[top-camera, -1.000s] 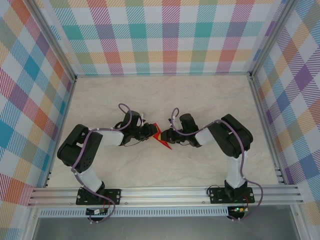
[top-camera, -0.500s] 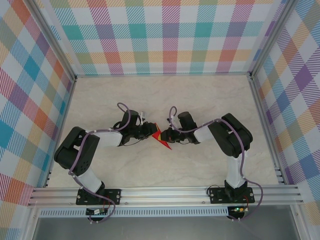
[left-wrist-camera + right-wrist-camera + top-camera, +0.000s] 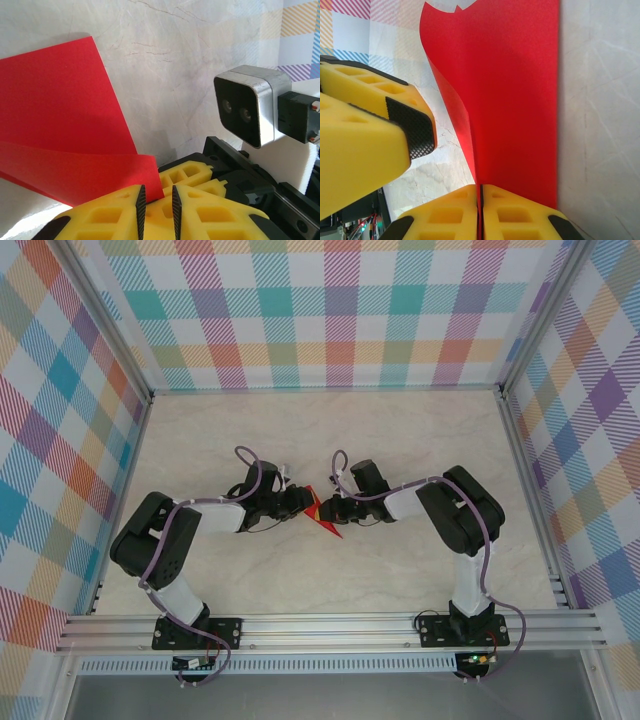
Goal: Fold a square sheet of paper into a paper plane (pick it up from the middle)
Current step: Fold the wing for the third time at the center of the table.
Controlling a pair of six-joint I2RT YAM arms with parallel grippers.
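Observation:
The square sheet of paper is bright red and folded to a point, lying between the two arms at the table's middle. My right gripper is shut on its raised fold; in the right wrist view the crease runs straight into the closed jaws of the right gripper, and the paper spreads flat beyond. My left gripper faces it from the left. Seen from the left wrist, the left gripper stands slightly open, and a corner of the paper reaches the left pad's edge without being pinched.
The right arm's wrist camera and yellow fingers sit close in front of my left gripper. The left gripper's finger crowds the right wrist view. Checked walls enclose the marble table.
The right wrist has turned a little, still holding the fold. The left arm and the paper have barely moved.

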